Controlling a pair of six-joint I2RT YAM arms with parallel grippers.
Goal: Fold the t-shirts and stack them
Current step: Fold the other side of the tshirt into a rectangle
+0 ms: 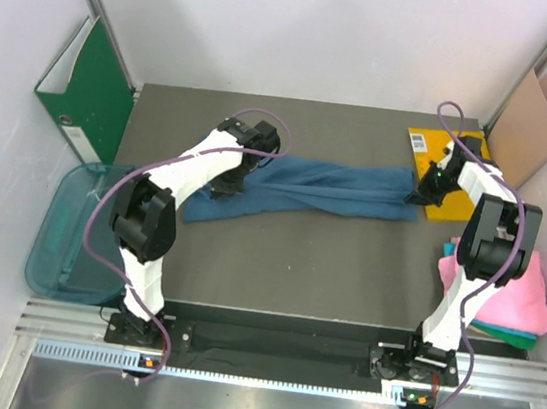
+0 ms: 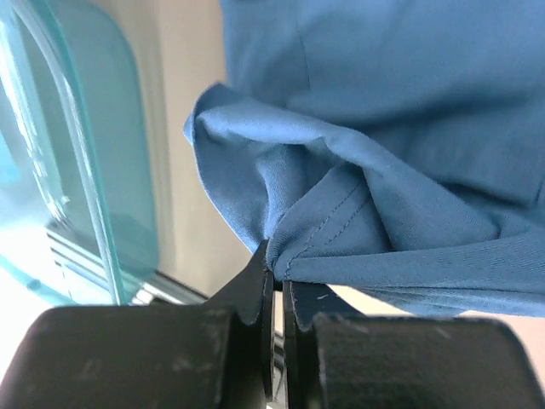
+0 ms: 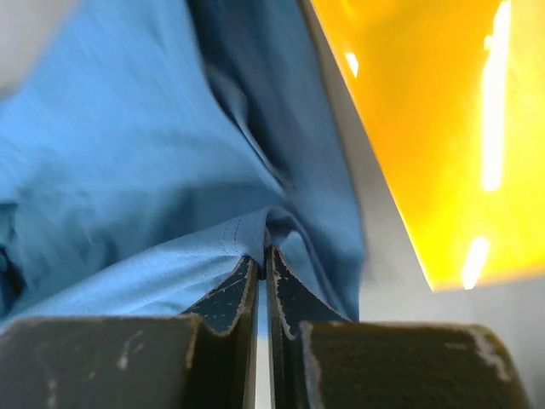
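Note:
The dark blue t-shirt (image 1: pixel 316 190) is stretched in a long band across the middle of the table. My left gripper (image 1: pixel 228 183) is shut on its left end; the wrist view shows the hem of the blue cloth (image 2: pixel 358 170) pinched between the jaws (image 2: pixel 278 273). My right gripper (image 1: pixel 421 196) is shut on its right end, with the blue cloth (image 3: pixel 128 170) pinched at its tips (image 3: pixel 266 254). A pink t-shirt (image 1: pixel 519 292) lies on a teal-green one (image 1: pixel 504 331) at the right edge of the table.
A teal plastic bin (image 1: pixel 73 234) sits at the left edge and shows in the left wrist view (image 2: pixel 77 153). A green binder (image 1: pixel 87 89) leans at the back left. A brown cardboard sheet (image 1: pixel 531 123) leans at the back right. An orange sheet (image 1: pixel 448 182) lies under the right gripper.

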